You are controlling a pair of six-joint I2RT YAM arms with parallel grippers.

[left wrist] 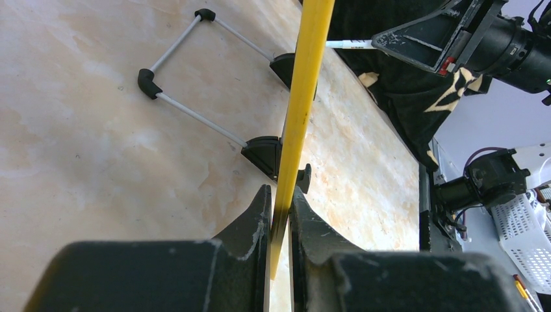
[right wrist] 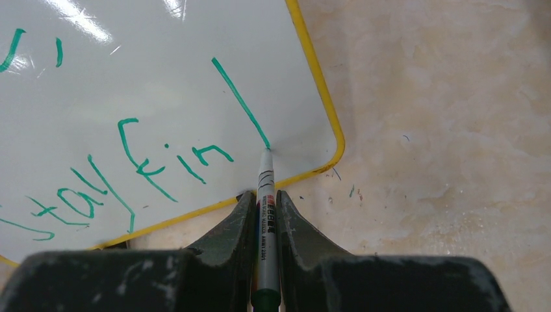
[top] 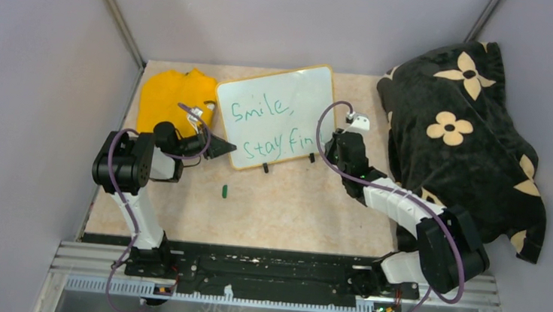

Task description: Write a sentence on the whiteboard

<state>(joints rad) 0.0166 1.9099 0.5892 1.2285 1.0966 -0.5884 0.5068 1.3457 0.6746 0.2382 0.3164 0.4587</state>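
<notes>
Right wrist view: we note the right tool grasping a marker, tip on the whiteboard; the left tool clamps the whiteboard's edge.

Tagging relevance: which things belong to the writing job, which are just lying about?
Job: whiteboard, green writing, marker, right gripper holding it, left gripper clamping the board's edge.
Lying about: yellow cloth, flowered blanket, small green cap.

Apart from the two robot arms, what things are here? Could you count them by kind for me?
Whiteboard: 1
Marker: 1
Green cap: 1
Cloths: 2, yellow cloth and flowered blanket
Total: 5
</notes>
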